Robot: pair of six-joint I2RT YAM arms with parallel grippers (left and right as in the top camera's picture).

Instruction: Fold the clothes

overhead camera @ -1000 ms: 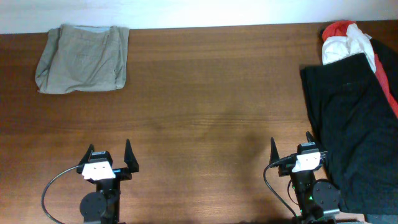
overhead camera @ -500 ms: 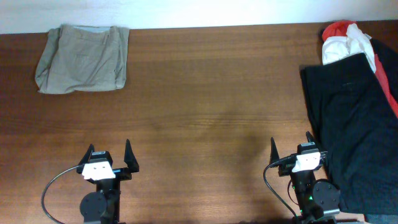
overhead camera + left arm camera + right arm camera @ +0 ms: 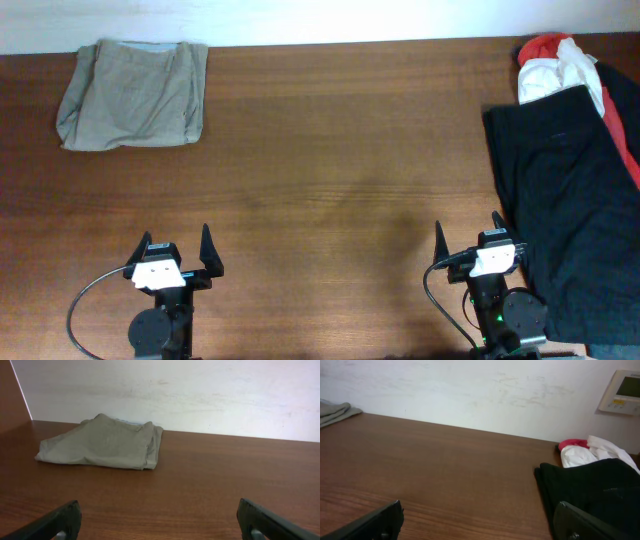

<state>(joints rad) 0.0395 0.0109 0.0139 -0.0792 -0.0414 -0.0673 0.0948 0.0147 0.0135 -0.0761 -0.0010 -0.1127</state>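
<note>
The khaki shorts (image 3: pixel 133 96) lie folded in a neat block at the table's far left corner; they also show in the left wrist view (image 3: pixel 105 442) and at the edge of the right wrist view (image 3: pixel 332 411). A black garment (image 3: pixel 565 190) is spread along the right edge, also in the right wrist view (image 3: pixel 590 487). A red-and-white garment (image 3: pixel 560 65) is bunched at the far right corner, also in the right wrist view (image 3: pixel 587 450). My left gripper (image 3: pixel 173 252) is open and empty at the near edge, as the left wrist view (image 3: pixel 160 517) shows. My right gripper (image 3: pixel 468 245) is open and empty beside the black garment, as the right wrist view (image 3: pixel 477 520) shows.
The wooden table (image 3: pixel 340 170) meets a white wall (image 3: pixel 175 390) at the back. A wall control panel (image 3: pixel 621 392) hangs at the right. The black garment's edge lies just right of my right gripper.
</note>
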